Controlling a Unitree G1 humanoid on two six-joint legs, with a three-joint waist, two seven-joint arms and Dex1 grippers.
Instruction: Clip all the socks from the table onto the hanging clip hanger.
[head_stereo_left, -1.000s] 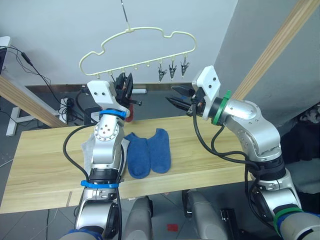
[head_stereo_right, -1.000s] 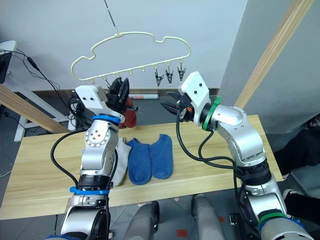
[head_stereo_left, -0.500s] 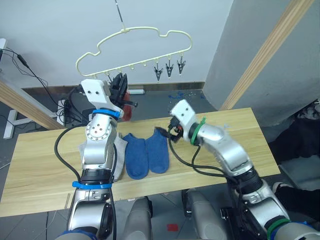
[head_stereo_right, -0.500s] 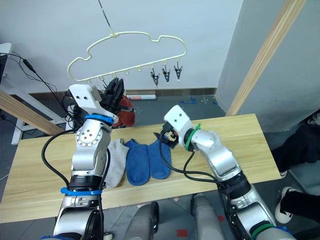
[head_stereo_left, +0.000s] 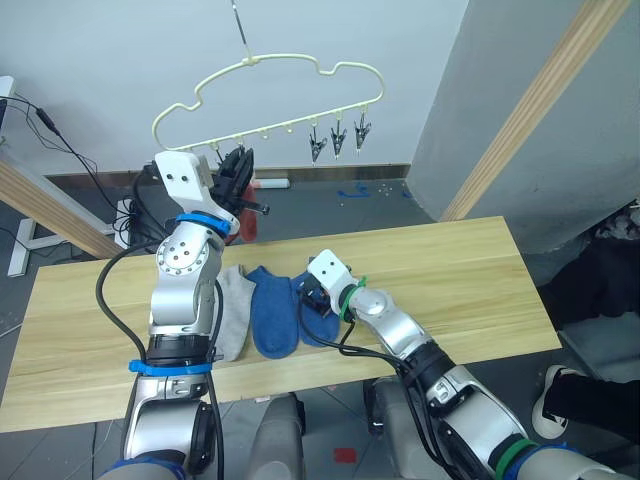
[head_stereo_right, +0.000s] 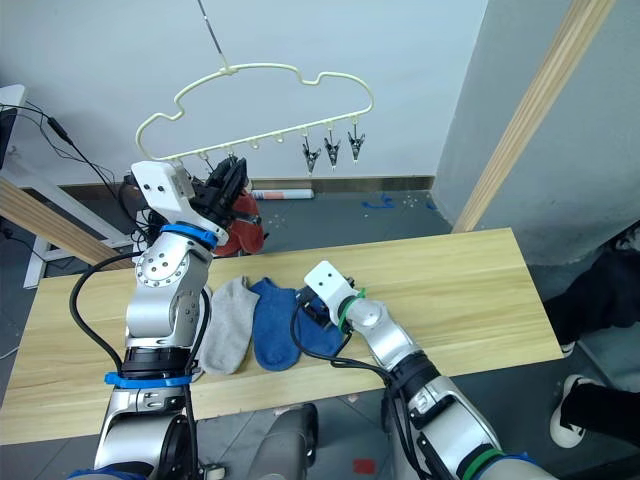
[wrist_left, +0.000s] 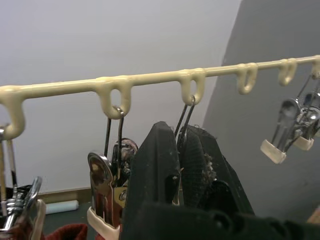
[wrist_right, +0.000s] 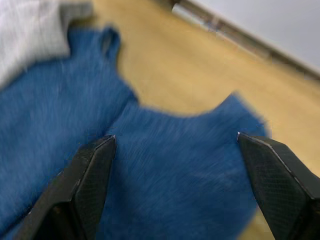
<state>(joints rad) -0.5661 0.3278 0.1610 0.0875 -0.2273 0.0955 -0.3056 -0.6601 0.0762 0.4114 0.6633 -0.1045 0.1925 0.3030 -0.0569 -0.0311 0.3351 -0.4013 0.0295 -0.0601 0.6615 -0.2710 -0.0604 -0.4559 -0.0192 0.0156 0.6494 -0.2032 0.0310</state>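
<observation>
The pale-yellow clip hanger (head_stereo_left: 290, 66) hangs above the table (head_stereo_left: 450, 270). My left gripper (head_stereo_left: 240, 165) is raised to its bottom bar. In the left wrist view its fingers (wrist_left: 160, 165) are shut on a metal clip (wrist_left: 183, 120). A rust-red sock (head_stereo_right: 243, 232) hangs just below that gripper. On the table a grey sock (head_stereo_left: 232, 310) and two blue socks (head_stereo_left: 272, 312) lie side by side. My right gripper (wrist_right: 175, 137) is low over the right-hand blue sock (wrist_right: 180, 180), open, with a finger on either side of it.
Three free clips (head_stereo_left: 338, 140) hang at the bar's right end. Slanted wooden poles stand at the right (head_stereo_left: 520, 120) and the left (head_stereo_left: 40, 200). Cables (head_stereo_left: 60, 130) trail on the floor behind the table's left end.
My right arm has swung down from beside the hanger to the table, and its gripper now sits over the right blue sock. The left gripper has stayed at the bar.
</observation>
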